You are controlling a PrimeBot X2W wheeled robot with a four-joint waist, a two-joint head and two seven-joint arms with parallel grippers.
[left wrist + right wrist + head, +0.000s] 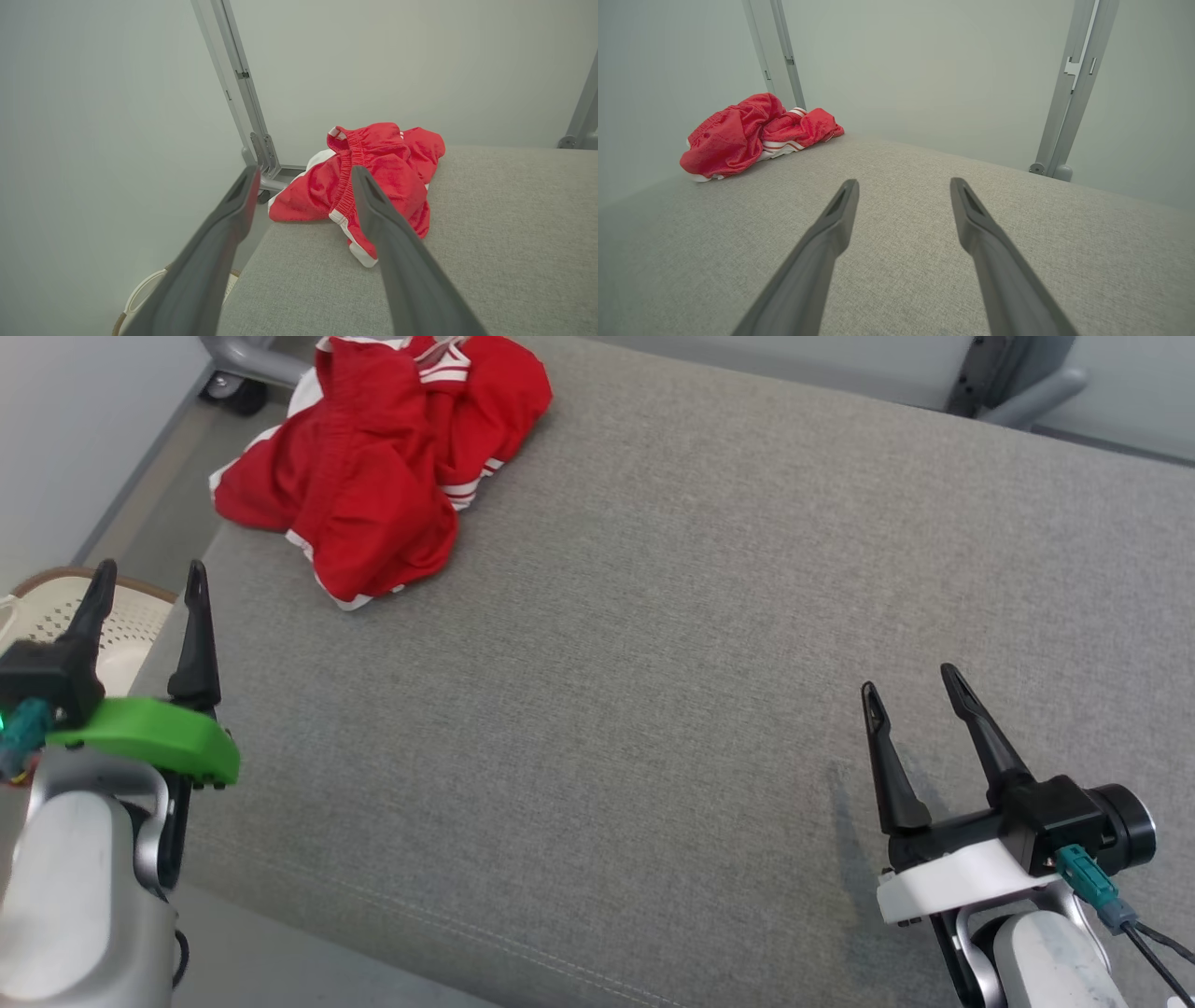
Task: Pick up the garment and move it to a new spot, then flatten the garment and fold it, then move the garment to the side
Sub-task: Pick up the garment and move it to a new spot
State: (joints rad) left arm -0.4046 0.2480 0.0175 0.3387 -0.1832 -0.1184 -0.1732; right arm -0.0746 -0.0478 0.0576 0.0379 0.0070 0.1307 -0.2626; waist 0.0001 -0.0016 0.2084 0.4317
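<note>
The garment (373, 467) is a pair of red shorts with white stripes, crumpled in a heap at the far left corner of the grey padded surface (653, 663); part of it hangs over the left edge. The left wrist view has the garment (373, 177) just ahead of the fingers, and in the right wrist view the garment (747, 133) lies far off to the left. My left gripper (149, 581) hovers open at the surface's left edge, well short of the heap. Low on the right, my right gripper (913, 677) stands open over bare fabric, holding nothing.
A pale perforated basket (56, 616) sits on the floor beside the surface's left edge, under my left gripper. Grey metal frame legs (243, 93) and a caster wheel (229, 392) stand beyond the far corner. Pale walls close in behind.
</note>
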